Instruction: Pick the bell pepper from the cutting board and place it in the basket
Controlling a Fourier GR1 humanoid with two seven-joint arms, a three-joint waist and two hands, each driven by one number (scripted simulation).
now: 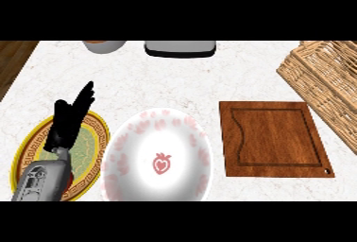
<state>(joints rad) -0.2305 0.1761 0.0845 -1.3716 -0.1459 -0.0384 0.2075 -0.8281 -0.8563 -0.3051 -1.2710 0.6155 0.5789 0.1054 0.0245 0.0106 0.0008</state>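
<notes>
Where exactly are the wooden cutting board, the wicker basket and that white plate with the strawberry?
cutting board (pixel 275 139), head view: bare middle of its wooden surface.
basket (pixel 327 71), head view: woven side wall at right edge.
white plate (pixel 150 142), head view: bare white area left of the strawberry.

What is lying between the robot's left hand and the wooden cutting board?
In the head view, the white plate with pink markings lies between the left robot hand and the cutting board, whose surface is bare.
</notes>
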